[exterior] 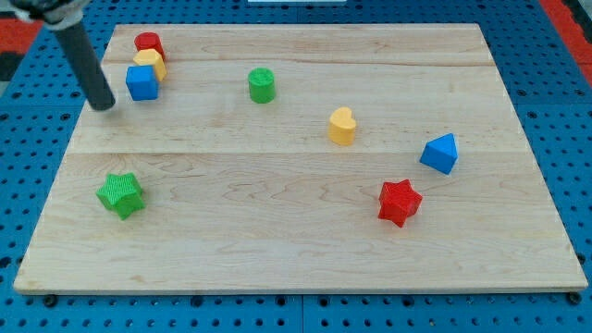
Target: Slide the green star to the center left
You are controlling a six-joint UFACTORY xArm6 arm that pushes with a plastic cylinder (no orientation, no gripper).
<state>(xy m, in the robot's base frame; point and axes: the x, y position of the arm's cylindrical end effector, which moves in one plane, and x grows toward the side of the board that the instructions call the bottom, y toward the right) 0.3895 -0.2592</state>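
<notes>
Your green star [120,194] sits on the counter [296,240] at the view's lower left, well apart from the other blocks. Your end effector is a bare rod with nothing to open or close; my tip [104,104] rests near the upper left edge, just left of the blue cube [141,82]. The star looks light, rigid and ready to slide, though its points may make it spin; press against a flat notch on its lower side. No writing shows.
</notes>
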